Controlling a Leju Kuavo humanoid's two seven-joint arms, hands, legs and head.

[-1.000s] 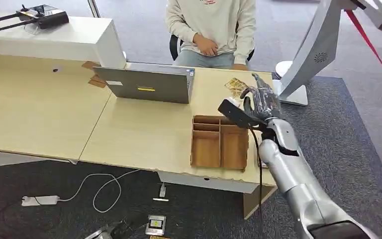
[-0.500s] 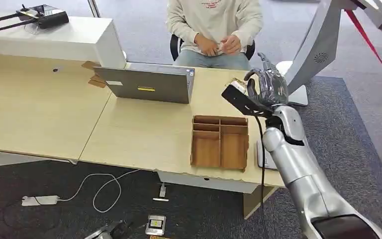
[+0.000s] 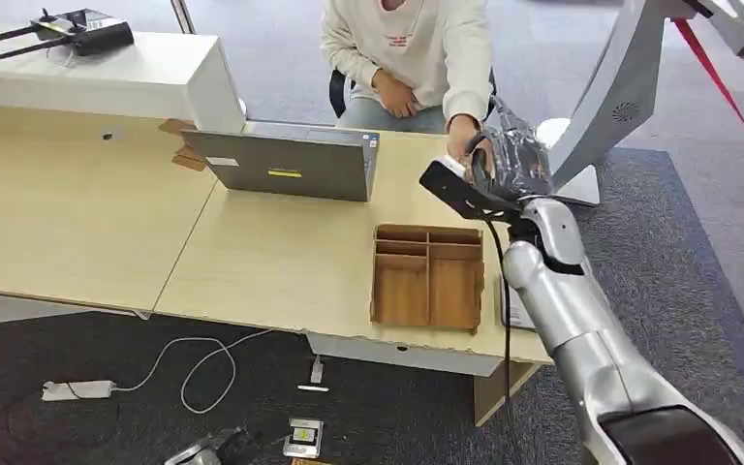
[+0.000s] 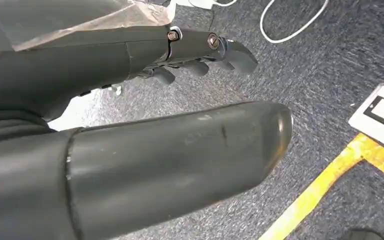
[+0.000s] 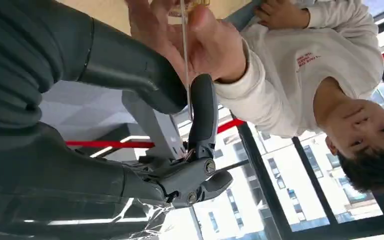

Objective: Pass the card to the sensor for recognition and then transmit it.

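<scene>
My right hand (image 3: 509, 160) is raised over the desk's far right corner, in front of the seated person. In the right wrist view it pinches a thin card (image 5: 184, 55), seen edge-on, between its thumb (image 5: 130, 65) and a dark finger (image 5: 203, 112). The person's hand (image 5: 200, 42) also grips the card from the other side; in the head view that hand (image 3: 462, 136) reaches to mine. A flat white sensor (image 3: 507, 302) lies at the desk's right edge, partly behind my forearm. My left hand (image 4: 145, 125) hangs above the carpet and holds nothing.
A wooden compartment tray (image 3: 429, 276) sits on the desk below my right hand. A grey laptop (image 3: 291, 163) stands further left. A white curved stand (image 3: 610, 97) rises to the right of the desk. Cables and a power strip (image 3: 77, 389) lie on the floor.
My right hand rose with the card. The person stretched an arm forward and took hold of the card.
</scene>
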